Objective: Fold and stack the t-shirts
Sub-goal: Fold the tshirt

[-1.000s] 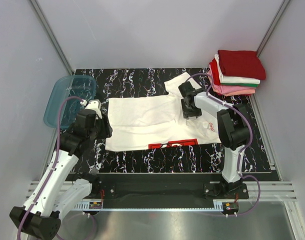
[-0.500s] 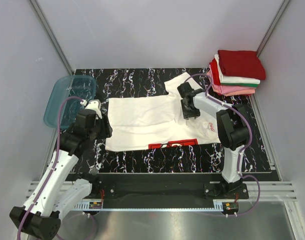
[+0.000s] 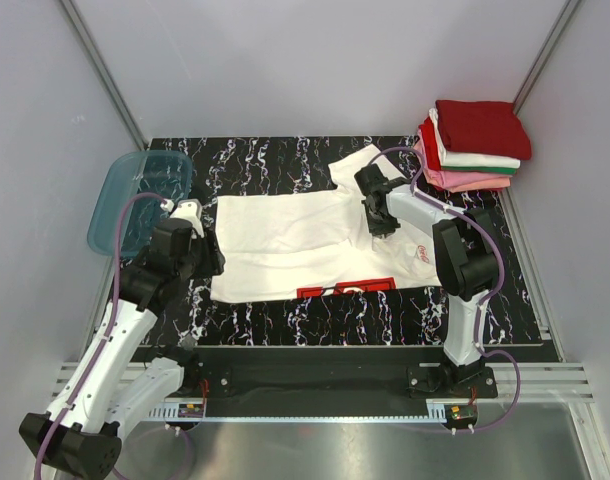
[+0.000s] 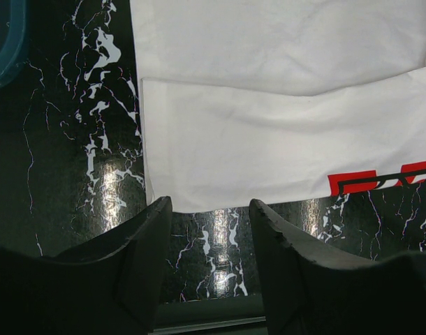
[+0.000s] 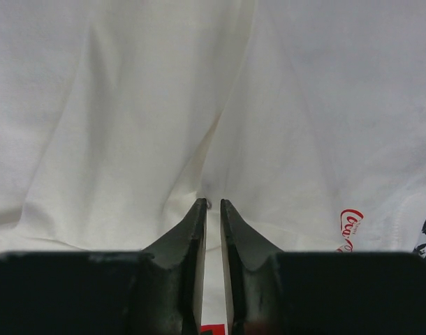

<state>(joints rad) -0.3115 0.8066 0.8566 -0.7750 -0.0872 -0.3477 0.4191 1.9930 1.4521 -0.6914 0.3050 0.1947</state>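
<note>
Though hidden overhead — pinched t-shirt [image 5: 115, 105] crease.

Left gripper [image 4: 209, 204] hangs, fingers spread, while right gripper [image 5: 213, 203], stretched forward, seems pinched nearly closed.

top external: high at near side, faces down on whole table [image 3: 285, 322] | wrists: very near, face down | shared: white t-shirt [image 3: 285, 235]

White shells on the long links of the left arm [image 3: 110, 345] and right arm [image 3: 463, 320], black housings at the joints. Purple cables [image 3: 118, 240] looped alongside. Black, wedge-shaped fingers [image 4: 140, 258] on the left gripper [image 4: 209, 202]; narrower tapered pair on the right gripper [image 5: 213, 204]
</note>
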